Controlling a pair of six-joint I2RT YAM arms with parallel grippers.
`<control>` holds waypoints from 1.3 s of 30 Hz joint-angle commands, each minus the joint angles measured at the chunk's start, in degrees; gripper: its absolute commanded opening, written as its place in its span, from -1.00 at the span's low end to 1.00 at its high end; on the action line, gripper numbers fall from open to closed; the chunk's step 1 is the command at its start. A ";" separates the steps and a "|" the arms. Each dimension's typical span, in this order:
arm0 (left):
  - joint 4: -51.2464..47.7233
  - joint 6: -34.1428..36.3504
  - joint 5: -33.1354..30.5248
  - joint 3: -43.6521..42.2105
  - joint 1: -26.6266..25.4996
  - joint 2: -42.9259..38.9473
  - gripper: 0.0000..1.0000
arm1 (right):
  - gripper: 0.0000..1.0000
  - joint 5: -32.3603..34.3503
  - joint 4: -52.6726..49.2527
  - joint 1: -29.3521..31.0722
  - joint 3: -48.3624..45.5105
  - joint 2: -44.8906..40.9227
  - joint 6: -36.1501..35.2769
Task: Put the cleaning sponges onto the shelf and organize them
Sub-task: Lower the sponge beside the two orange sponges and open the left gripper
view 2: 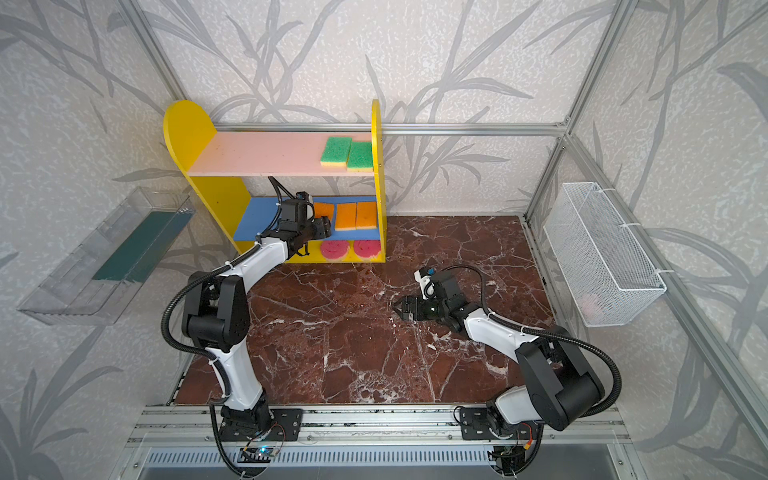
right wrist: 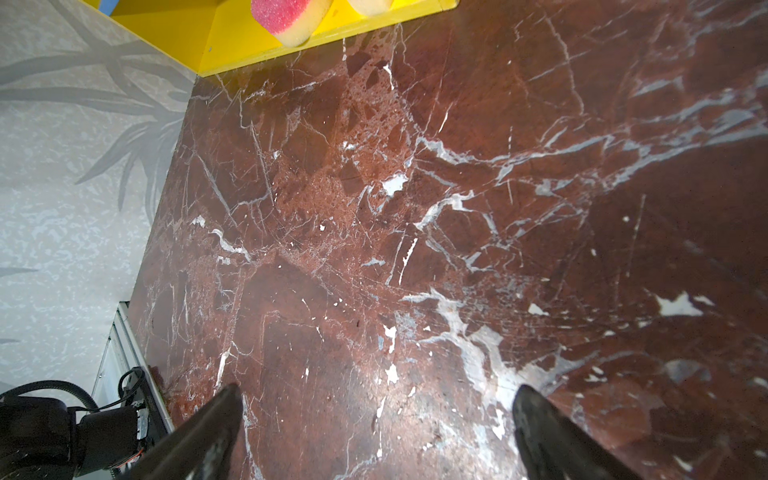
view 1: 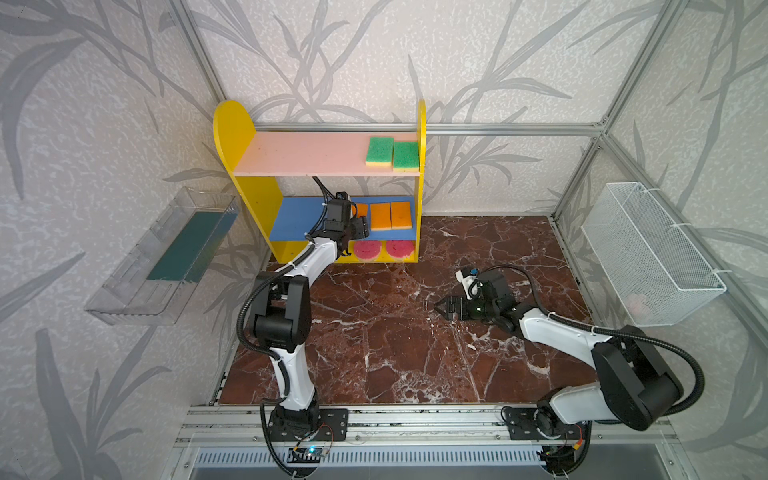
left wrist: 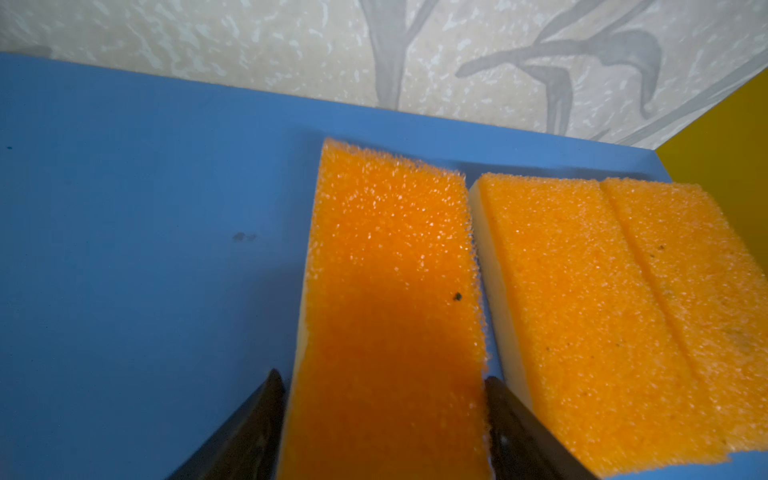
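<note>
while the clear tray (view 1: 137, 282) on the left wall shows no sponge, the shelf (view 1: 232, 124) at the worktop's (view 1: 395, 353) back edge carries all seven: two green sponges (view 1: 379, 151) at the right end of its pink board (view 1: 299, 158), three orange ones on the blue board (left wrist: 124, 249), and two round pink sponges (view 1: 367, 249) on the base. the left gripper (left wrist: 381, 375) reaches in over the blue board, its jaws flanking the leftmost orange sponge (left wrist: 390, 257), which lies just beside its neighbour (left wrist: 561, 299). whether they pinch it or have let go i cannot tell. the job looks nearly done, with only letting go and backing out left. the right gripper (right wrist: 378, 390) hangs over the worktop's right half, jaws apart and empty. a pale blur in the wire basket (view 1: 656, 257) is too faint to name.
</note>
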 commanded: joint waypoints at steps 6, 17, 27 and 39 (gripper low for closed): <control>-0.68 0.57 0.98 0.61 0.49 -1.47 0.61 | 0.98 -0.66 0.58 -0.18 -0.51 0.44 -0.17; 5.90 -2.58 3.26 -5.19 2.49 -7.38 0.61 | 0.98 -0.80 0.66 -0.18 -0.49 0.51 -0.18; 9.76 -7.51 7.25 -7.06 6.37 -7.72 -0.02 | 0.98 -0.88 0.84 -0.17 -0.54 0.70 -0.10; 14.13 -14.63 14.59 -5.93 9.74 -2.48 0.10 | 0.98 -0.97 1.28 -0.18 -0.10 2.72 -0.01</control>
